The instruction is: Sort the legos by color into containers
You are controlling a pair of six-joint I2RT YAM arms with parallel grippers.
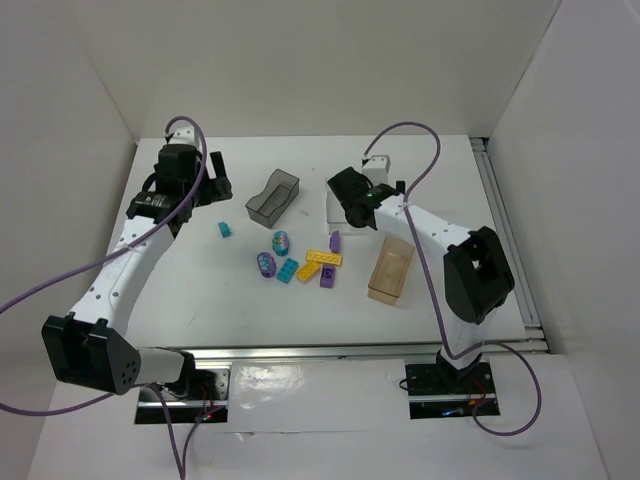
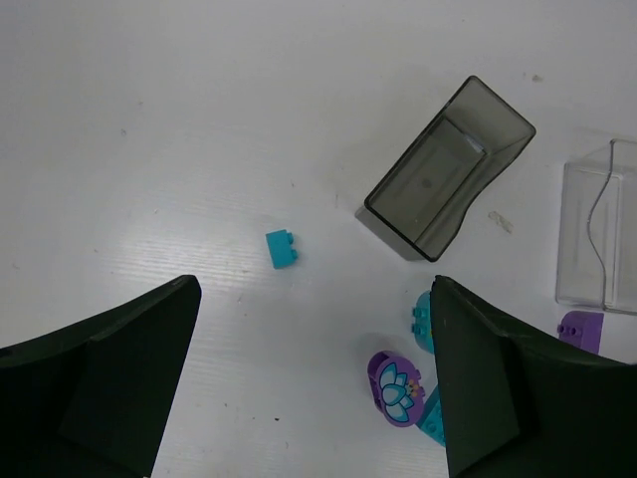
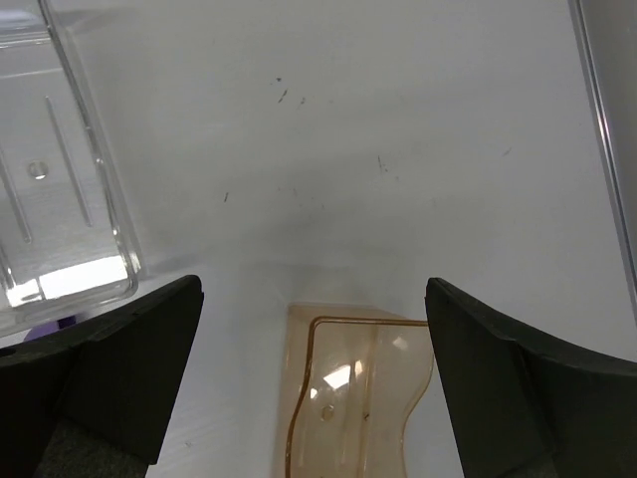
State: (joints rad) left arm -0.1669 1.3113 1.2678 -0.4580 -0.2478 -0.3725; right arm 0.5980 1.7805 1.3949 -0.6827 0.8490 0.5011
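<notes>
The legos lie loose mid-table: a small teal brick [image 1: 226, 229] [image 2: 282, 248] apart at the left, two round striped pieces [image 1: 281, 241] [image 1: 265, 263], a teal brick [image 1: 288, 270], yellow bricks [image 1: 324, 258] and purple bricks [image 1: 327, 277]. The containers are a dark grey tray [image 1: 273, 196] [image 2: 448, 169], a clear tray [image 1: 335, 208] [image 3: 60, 179] and a tan tray [image 1: 391, 269] [image 3: 358, 398]. My left gripper [image 1: 205, 185] [image 2: 314, 398] hovers open near the small teal brick, a round purple piece [image 2: 395, 388] by its right finger. My right gripper [image 1: 358, 205] [image 3: 314, 388] is open above the tan tray's far end, holding nothing.
White walls enclose the table on the left, back and right. A metal rail [image 1: 505, 230] runs along the table's right edge. Purple cables [image 1: 420, 150] loop above both arms. All three trays look bare inside.
</notes>
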